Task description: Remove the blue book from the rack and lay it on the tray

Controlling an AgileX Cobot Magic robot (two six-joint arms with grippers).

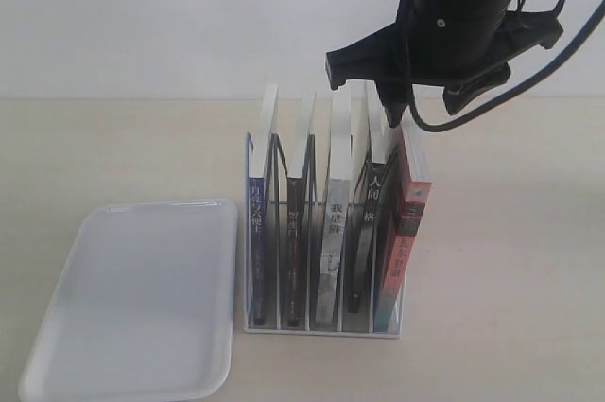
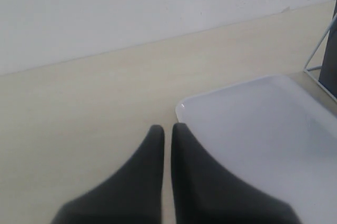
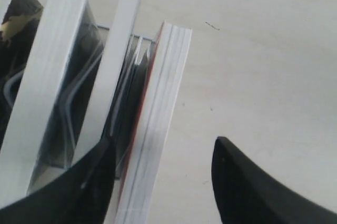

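The blue book (image 1: 256, 232) stands upright in the leftmost slot of the white wire rack (image 1: 321, 328), its blue spine facing the camera. The white tray (image 1: 142, 307) lies flat on the table just left of the rack, with nothing on it. My right gripper (image 1: 425, 109) hangs open above the rack's right end, far from the blue book. In the right wrist view its fingers (image 3: 231, 182) straddle the top edge of the red-spined book (image 3: 158, 113) without gripping it. My left gripper (image 2: 168, 129) is shut on nothing, held above the table short of the tray (image 2: 263, 129).
Besides the blue book, the rack holds several others: a dark-spined one (image 1: 295, 232), a white-spined one (image 1: 333, 241), a black-spined one (image 1: 364, 232) and the red-spined one (image 1: 408, 222). The rack's wire edge (image 2: 318, 55) shows beside the tray. A pale wall stands behind the table.
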